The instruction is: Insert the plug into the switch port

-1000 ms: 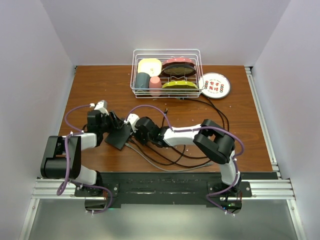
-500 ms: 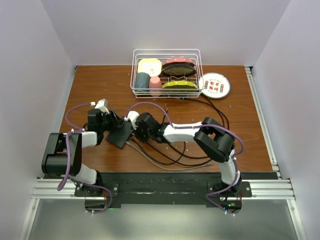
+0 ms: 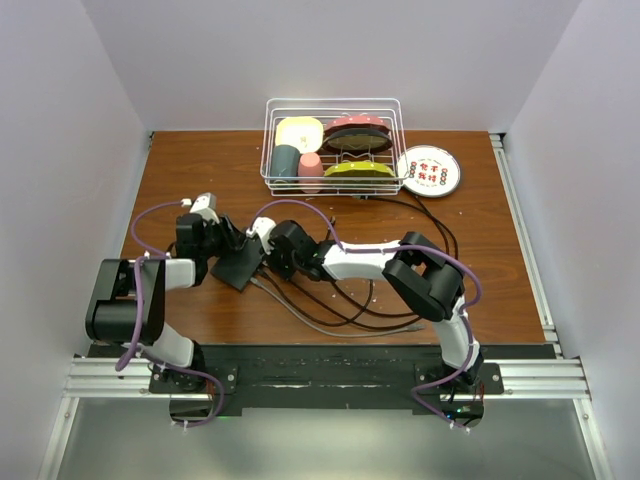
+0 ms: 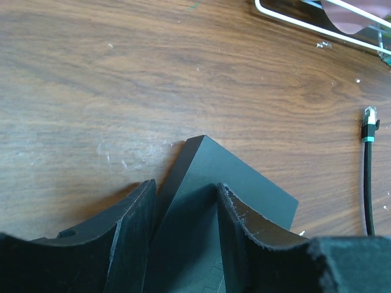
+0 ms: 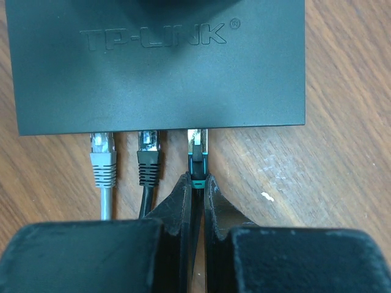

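Observation:
The switch (image 3: 240,268) is a flat black box on the wooden table; its top also fills the right wrist view (image 5: 159,67). My left gripper (image 3: 222,250) is shut on one edge of the switch (image 4: 244,183), one finger on each side of it (image 4: 183,195). My right gripper (image 5: 197,183) is shut on the cable just behind the teal-banded plug (image 5: 197,155). The plug's clear tip is at the third port, under the switch's edge. In the top view my right gripper (image 3: 268,256) is right beside the switch.
A grey plug (image 5: 102,160) and a black plug (image 5: 148,160) sit in the two ports to the left. Cables (image 3: 330,310) loop across the near table. A loose teal-banded plug (image 4: 369,119) lies apart. A wire basket (image 3: 333,145) and a round plate (image 3: 429,170) stand at the back.
My right gripper has moved slightly forward with the plug, up to the switch's port edge. The switch and my left gripper have shifted slightly.

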Action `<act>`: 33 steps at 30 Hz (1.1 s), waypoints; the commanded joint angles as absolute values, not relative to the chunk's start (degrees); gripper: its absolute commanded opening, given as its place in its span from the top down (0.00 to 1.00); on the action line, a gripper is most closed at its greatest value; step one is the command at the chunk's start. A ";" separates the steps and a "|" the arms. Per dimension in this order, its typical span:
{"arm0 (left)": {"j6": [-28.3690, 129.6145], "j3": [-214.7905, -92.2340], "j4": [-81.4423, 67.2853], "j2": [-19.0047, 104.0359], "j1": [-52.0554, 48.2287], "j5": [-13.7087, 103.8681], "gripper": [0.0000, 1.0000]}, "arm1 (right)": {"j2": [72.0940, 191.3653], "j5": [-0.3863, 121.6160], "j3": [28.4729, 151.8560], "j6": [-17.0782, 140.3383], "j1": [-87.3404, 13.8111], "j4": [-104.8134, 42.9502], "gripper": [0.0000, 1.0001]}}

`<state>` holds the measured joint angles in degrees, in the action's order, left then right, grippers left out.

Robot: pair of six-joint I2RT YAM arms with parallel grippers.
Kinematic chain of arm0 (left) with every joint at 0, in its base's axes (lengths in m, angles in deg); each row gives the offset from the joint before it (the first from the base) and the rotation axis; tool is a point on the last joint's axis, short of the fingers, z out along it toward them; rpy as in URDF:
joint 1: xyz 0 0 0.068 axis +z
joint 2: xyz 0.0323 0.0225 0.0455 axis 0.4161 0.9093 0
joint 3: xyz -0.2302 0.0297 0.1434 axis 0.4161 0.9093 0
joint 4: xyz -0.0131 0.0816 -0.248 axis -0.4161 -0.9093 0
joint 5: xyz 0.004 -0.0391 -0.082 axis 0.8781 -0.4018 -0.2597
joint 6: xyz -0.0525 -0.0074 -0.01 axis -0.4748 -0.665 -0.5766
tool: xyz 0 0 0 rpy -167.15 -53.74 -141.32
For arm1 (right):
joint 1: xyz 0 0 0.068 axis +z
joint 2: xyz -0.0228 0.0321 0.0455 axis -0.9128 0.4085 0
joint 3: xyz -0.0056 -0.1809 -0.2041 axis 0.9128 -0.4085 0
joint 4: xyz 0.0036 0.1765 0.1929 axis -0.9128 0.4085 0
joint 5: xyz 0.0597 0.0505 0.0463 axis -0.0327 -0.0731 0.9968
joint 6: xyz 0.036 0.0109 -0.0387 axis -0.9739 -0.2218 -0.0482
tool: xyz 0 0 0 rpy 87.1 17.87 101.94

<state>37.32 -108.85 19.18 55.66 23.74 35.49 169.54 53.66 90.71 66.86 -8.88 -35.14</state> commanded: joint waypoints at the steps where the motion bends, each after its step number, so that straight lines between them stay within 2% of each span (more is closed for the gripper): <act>1: 35.13 -108.59 12.62 59.48 19.14 22.67 0.73 | 169.56 54.55 97.14 66.77 -8.41 -52.53 1.00; 15: 35.48 -109.56 11.30 60.72 18.43 22.57 0.75 | 170.01 55.26 98.65 66.25 -8.50 -49.46 1.00; 22: 35.13 -109.47 8.75 56.76 18.52 29.60 0.60 | 167.37 54.12 91.45 64.23 -8.50 -48.31 0.89; 24: 35.04 -109.64 8.05 55.62 18.61 31.19 0.60 | 166.67 54.12 89.60 63.61 -8.50 -48.14 0.89; 28: 34.87 -110.43 5.77 54.21 18.87 34.88 0.54 | 165.61 53.50 88.36 63.43 -8.41 -45.77 0.77; 29: 34.78 -110.52 5.32 53.51 19.05 36.54 0.53 | 165.35 53.07 87.92 63.43 -8.50 -45.42 0.71; 33: 34.52 -110.87 3.48 51.66 19.75 40.15 0.48 | 162.89 51.83 86.08 63.09 -8.41 -43.14 0.63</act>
<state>35.94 -111.36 10.94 54.00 19.92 38.38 168.42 52.70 87.32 64.00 -8.88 -39.93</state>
